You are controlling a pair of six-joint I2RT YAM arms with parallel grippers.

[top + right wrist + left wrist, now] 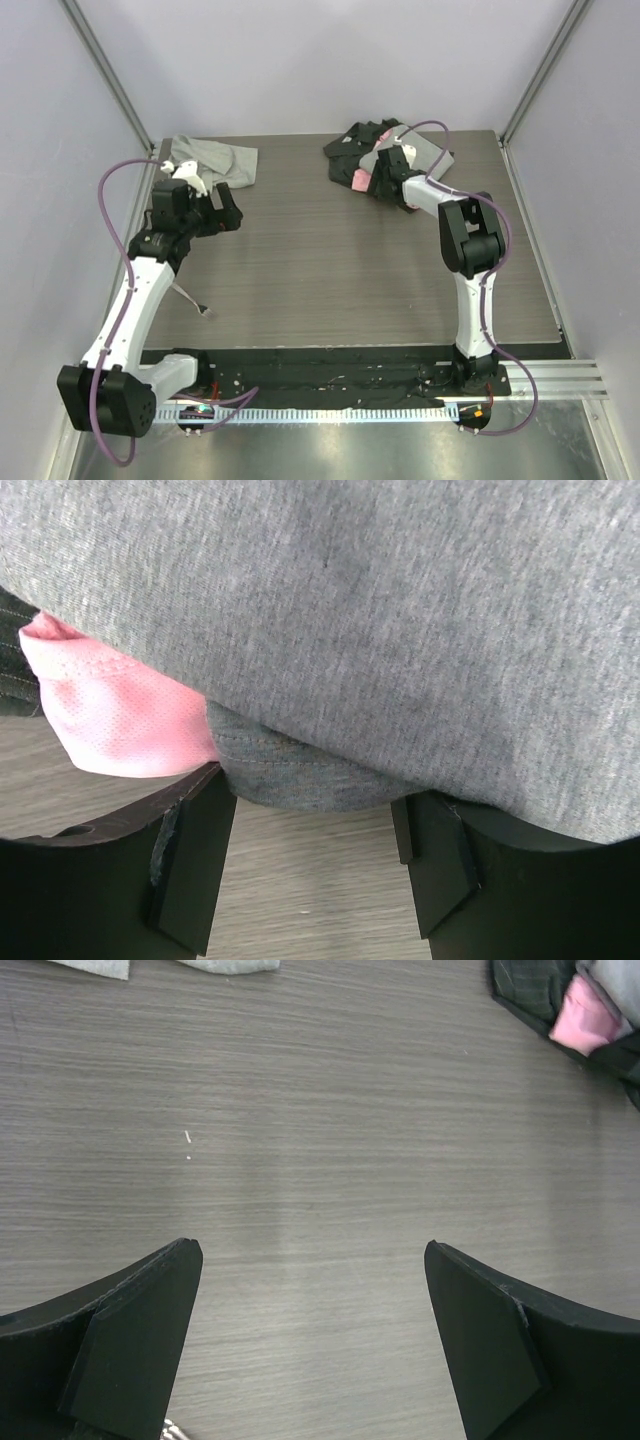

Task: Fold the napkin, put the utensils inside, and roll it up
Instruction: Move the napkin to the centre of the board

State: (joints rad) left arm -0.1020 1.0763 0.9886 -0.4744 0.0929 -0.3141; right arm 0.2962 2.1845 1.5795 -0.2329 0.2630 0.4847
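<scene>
Lab test cell: plain walls [300, 60] w/ alu frame [110, 80] round table [330, 270].

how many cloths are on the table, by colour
grey: 2, the napkin at the far left and the grey cloth on the far-right pile
pink: 1, the pink cloth in that pile
black: 1 as far as I can tell, the black cloth in that pile
total: 4
</scene>
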